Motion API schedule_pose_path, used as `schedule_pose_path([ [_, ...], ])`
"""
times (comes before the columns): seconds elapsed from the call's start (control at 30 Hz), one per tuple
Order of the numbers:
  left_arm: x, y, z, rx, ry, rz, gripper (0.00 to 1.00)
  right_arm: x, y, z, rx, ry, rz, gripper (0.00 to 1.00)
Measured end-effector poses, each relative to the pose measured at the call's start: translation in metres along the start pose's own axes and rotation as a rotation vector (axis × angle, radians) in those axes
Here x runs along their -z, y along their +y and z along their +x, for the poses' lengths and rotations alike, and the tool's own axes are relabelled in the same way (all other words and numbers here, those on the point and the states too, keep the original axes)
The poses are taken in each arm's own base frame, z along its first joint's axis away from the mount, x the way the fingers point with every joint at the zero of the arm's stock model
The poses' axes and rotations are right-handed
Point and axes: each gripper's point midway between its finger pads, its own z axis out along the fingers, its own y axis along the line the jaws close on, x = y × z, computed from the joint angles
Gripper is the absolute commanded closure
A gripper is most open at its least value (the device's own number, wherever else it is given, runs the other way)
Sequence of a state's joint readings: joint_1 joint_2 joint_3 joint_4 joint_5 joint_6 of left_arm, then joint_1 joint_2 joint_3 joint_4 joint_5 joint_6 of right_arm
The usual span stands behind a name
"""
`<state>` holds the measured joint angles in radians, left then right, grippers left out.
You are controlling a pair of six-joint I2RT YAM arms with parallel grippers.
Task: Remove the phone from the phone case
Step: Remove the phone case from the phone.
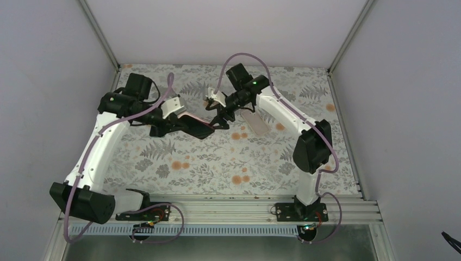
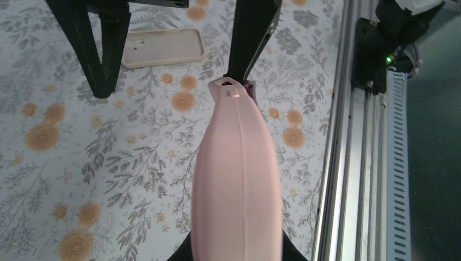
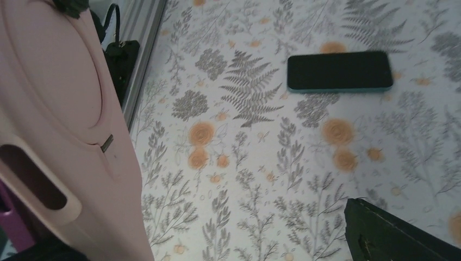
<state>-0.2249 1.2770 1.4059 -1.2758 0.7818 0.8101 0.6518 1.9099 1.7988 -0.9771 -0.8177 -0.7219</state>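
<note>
Left wrist view, item one: pink case [image 2: 237, 179], seen edge-on, clamped at its near end by the left tool [image 1: 176, 123] and held off the floral surface [image 1: 217, 168].

Item two: purple phone [image 2: 250, 86], with only a sliver showing at the case's far end (the right wrist view shows the same purple at its bottom left corner).

Item three: right tool [image 1: 220, 117], fingers spread wide. One finger is right at the far end of the pink case and the other is well off to the side. It grips nothing.

Item four: beige case [image 2: 163, 48], apparently empty, flat on the surface beyond.

Item five: dark phone [image 3: 340, 70], flat on the surface, apart from the rest.

Status: judged early. The purple phone sits inside the pink case. The hold on the case is made, but prying and drawing the phone free are not yet done.
</note>
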Motion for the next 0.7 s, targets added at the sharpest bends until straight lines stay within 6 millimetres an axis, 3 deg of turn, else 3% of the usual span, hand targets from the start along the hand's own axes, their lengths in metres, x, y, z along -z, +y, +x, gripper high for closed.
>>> schedule_pose_path([
  [0.17, 0.002, 0.01, -0.007, -0.009, -0.053, -0.091, 0.98, 0.011, -0.008, -0.017, 0.066, -0.056, 0.017, 0.0],
  [0.33, 0.0, 0.022, -0.012, -0.081, -0.117, -0.199, 0.98, 0.018, -0.009, -0.055, 0.238, -0.147, -0.044, 0.06],
  [0.57, -0.015, 0.034, -0.002, -0.033, -0.074, -0.187, 0.98, 0.004, -0.015, -0.041, 0.251, -0.129, -0.075, 0.19],
  [0.7, -0.018, 0.037, 0.006, 0.021, -0.044, -0.19, 0.98, -0.007, -0.017, -0.032, 0.22, -0.13, -0.108, 0.33],
])
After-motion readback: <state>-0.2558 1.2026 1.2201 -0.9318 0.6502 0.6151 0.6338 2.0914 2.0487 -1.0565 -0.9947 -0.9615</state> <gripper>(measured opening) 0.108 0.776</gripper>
